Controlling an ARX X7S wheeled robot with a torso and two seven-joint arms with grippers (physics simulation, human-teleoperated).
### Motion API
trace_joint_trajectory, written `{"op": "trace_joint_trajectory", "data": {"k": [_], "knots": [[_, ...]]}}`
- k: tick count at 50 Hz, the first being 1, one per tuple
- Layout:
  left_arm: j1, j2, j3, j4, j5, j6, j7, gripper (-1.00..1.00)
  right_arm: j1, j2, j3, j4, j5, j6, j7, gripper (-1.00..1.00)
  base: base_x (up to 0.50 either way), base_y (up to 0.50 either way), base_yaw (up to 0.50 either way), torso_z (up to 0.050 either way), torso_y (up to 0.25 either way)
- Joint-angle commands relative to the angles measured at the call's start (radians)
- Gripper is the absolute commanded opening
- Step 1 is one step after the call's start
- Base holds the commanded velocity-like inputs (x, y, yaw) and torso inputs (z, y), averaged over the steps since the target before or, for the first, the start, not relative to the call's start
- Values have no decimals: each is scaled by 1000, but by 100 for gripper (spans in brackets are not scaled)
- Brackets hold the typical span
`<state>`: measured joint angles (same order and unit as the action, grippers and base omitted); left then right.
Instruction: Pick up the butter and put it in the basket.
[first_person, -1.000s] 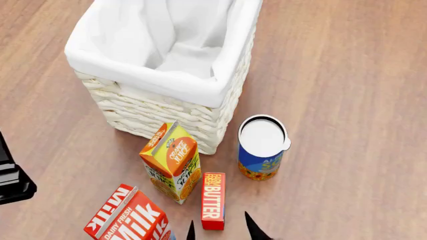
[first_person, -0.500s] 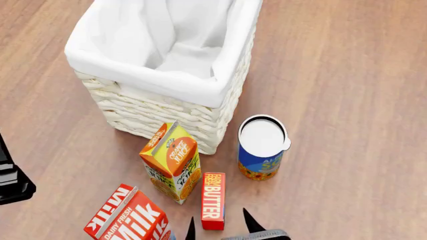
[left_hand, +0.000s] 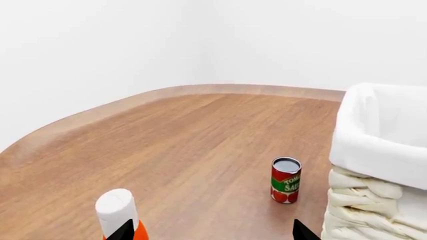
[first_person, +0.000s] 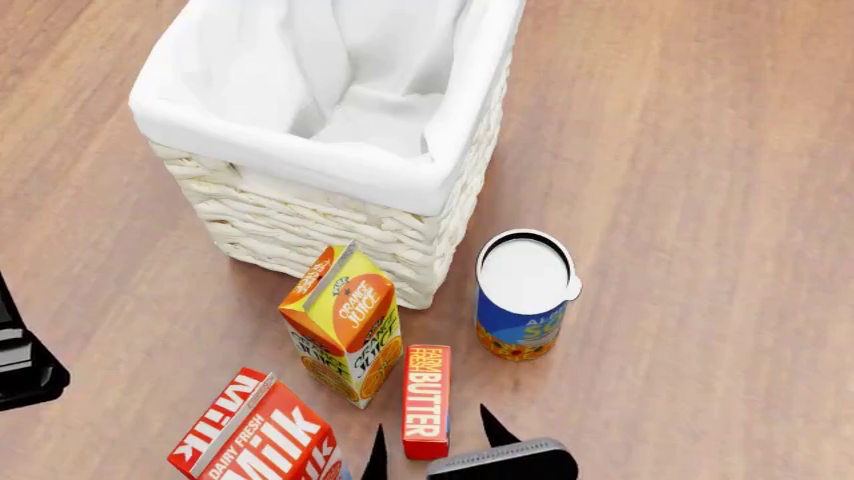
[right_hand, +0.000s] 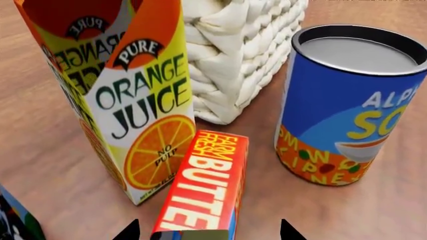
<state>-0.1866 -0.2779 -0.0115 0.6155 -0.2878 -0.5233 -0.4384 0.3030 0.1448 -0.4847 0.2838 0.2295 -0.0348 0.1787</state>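
The butter (first_person: 426, 400) is a slim red box with white lettering, lying flat on the wooden floor between the orange juice carton and the blue can. In the right wrist view the butter (right_hand: 205, 192) lies between my right gripper's (right_hand: 208, 234) fingertips. The right gripper (first_person: 435, 441) is open, its tips either side of the butter's near end. The basket (first_person: 334, 150), cream wicker with a white liner, stands behind the cartons; it also shows in the left wrist view (left_hand: 380, 165). My left gripper (left_hand: 210, 232) is open and empty, off to the left.
An orange juice carton (first_person: 343, 320) stands left of the butter, touching or nearly so. A red-and-white milk carton (first_person: 260, 430) is at the lower left. A blue can (first_person: 523, 295) stands right of the butter. A tomato sauce can (left_hand: 286, 180) and a white-topped bottle (left_hand: 117, 210) show in the left wrist view.
My right gripper has moved forward, so more of its body shows at the head view's bottom edge and its tips sit further along the butter. Nothing else moved.
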Motion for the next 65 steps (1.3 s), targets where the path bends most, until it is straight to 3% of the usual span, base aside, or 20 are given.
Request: {"op": "trace_joint_trajectory", "data": {"k": [1, 11, 16, 27, 44, 57, 60, 65], "knots": [[-8, 15, -19, -6, 21, 4, 16, 100, 8, -19, 16, 5, -11, -2, -17, -100, 0, 0, 0, 0, 0], [-12, 12, -19, -10, 17, 3, 11, 100, 4, -12, 8, -18, -11, -2, -5, -100, 0, 0, 0, 0, 0], [-12, 12, -16, -12, 16, 3, 7, 100, -44, 25, 16, -181, -29, 43, 55, -100, 0, 0, 0, 0, 0], [-24, 25, -1, -26, 21, 4, -9, 100, -85, 138, 36, -660, -74, 367, 178, -100, 0, 0, 0, 0, 0], [-36, 28, 8, -48, 20, 15, -19, 100, -21, 191, -8, -997, -135, 677, 223, -100, 0, 0, 0, 0, 1], [-42, 25, 15, -71, 20, 36, -18, 100, 262, 199, -56, -1327, -172, 1226, 204, -100, 0, 0, 0, 0, 2], [-43, 24, 16, -72, 19, 36, -19, 100, 341, 222, -51, -1331, -93, 1288, 243, -100, 0, 0, 0, 0, 0], [-42, 21, 17, -69, 16, 35, -21, 100, 617, 379, 44, -1330, 608, 1381, 742, -100, 0, 0, 0, 0, 0]]}}
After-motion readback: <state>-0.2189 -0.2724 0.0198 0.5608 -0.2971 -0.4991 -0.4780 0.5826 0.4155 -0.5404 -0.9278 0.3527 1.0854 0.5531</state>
